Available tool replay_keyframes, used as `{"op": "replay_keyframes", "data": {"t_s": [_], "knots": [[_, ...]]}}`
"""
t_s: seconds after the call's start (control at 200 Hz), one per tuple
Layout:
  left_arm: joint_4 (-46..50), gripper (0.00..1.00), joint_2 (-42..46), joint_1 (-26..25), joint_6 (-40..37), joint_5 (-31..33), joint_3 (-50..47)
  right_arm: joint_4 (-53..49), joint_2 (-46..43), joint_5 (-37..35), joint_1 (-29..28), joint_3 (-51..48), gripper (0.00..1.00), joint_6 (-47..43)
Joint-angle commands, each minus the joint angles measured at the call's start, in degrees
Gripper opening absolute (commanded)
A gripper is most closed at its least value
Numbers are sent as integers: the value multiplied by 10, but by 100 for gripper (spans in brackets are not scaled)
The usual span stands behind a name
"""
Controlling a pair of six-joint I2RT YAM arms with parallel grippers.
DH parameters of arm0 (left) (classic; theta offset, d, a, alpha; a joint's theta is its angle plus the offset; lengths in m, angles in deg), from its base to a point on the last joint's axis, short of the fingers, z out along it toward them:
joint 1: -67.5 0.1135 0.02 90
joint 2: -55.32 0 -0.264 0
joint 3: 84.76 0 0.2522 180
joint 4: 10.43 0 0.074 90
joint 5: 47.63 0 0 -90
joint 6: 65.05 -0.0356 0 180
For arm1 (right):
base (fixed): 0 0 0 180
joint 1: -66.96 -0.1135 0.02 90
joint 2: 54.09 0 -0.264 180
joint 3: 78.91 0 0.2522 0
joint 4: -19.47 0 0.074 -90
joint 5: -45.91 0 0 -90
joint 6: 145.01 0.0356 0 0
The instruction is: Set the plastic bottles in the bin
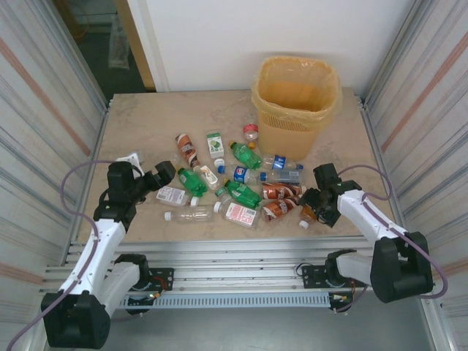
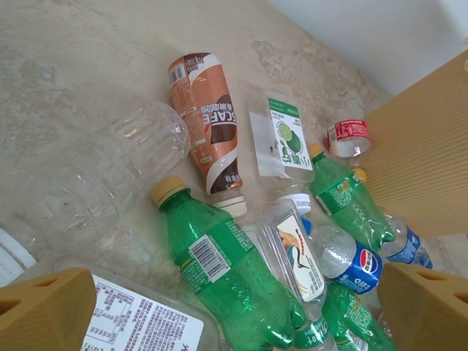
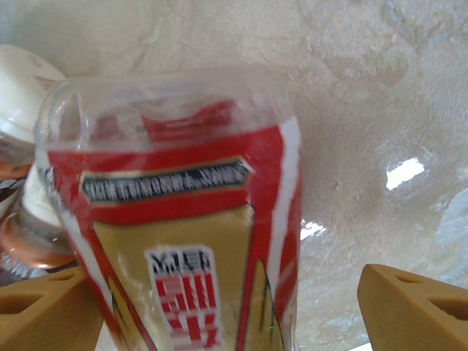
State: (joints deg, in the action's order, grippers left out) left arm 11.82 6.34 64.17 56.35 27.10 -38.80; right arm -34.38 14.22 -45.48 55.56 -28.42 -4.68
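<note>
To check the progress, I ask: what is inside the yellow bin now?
Inside the bin, the orange-yellow liner is visible, with nothing lying on it. The bin's near side covers the lower front of the inside, so anything there cannot be seen.

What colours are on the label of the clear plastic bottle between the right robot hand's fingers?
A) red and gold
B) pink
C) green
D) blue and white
A: the right wrist view shows the clear plastic bottle between the right gripper's tan fingers, and its label is red and gold.
</note>
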Motion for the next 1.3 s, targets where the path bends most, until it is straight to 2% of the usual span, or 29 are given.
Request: {"op": "replay_keyframes", "data": {"t_s": [0.0,0.225,0.501,0.817,1.032,1.292], "knots": [[-21,99,-4,3,4,-8,-1,10,15,4,12,-9,84,-8],[-22,99,-9,3,2,-9,0,40,32,14,26,-23,80,-8],[-15,99,-3,3,2,-5,0,59,40,17,30,-28,66,-4],[-7,99,8,4,0,6,-1,14,-11,-17,30,-3,54,-5],[-11,99,-1,3,6,1,2,-51,-76,-64,30,64,49,-29],[-19,99,1,3,15,0,-12,-142,-102,-130,26,215,46,-86]]}}
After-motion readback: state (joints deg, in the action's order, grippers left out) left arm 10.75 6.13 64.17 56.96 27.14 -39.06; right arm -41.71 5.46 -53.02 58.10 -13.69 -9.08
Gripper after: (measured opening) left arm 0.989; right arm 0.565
